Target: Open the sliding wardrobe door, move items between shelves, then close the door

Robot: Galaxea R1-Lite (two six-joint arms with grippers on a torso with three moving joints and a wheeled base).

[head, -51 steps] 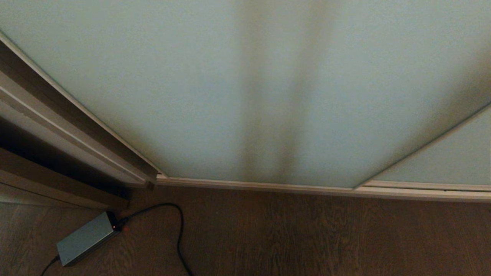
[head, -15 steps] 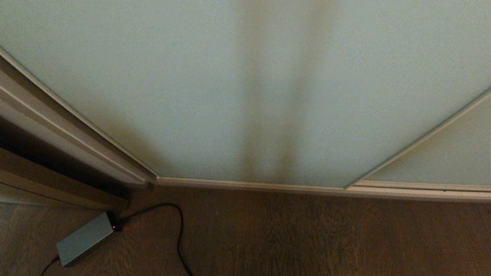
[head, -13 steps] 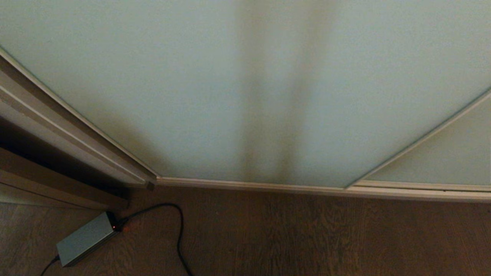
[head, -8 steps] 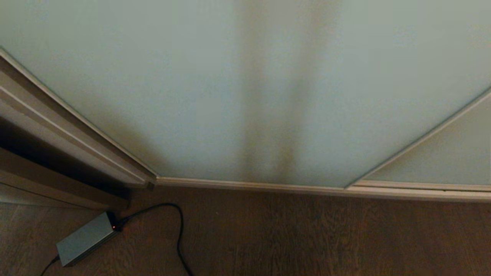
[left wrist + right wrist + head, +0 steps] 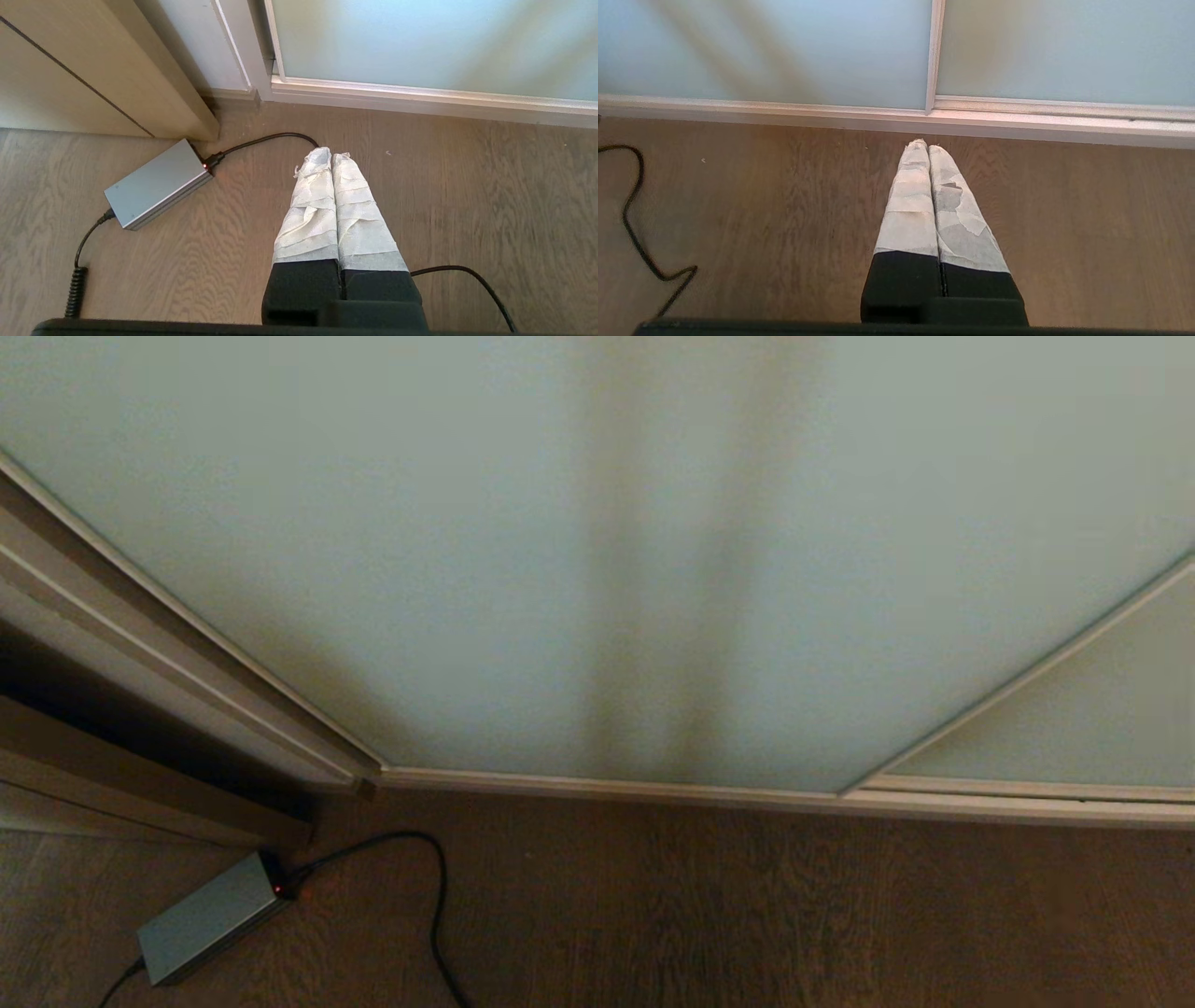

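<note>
Head view: the sliding wardrobe door [image 5: 597, 551] fills the frame, fully closed, second panel [image 5: 1083, 728] behind it. Looks heavy, stiff, slick glass, so I'd push on its slim frame edge [image 5: 1018, 681].

Left wrist: left claw [image 5: 331, 154] clenched, empty, above the floor [image 5: 467, 210], one power brick [image 5: 156, 184] nearby.

Right wrist: right claw [image 5: 923, 145] clenched, empty, near where the two panels meet.

the head view looks forward and steeply down, close to the frosted pale blue-green sliding wardrobe door [image 5: 485, 551] and the brown wood-grain floor [image 5: 747, 905]. the left wrist view looks down along its arm at the same floor, sharing the grey rectangular power adapter [image 5: 156, 184] [image 5: 207, 917]. the right wrist view faces the door's off-white bottom rail [image 5: 784, 112], which the head view also shows.
</note>
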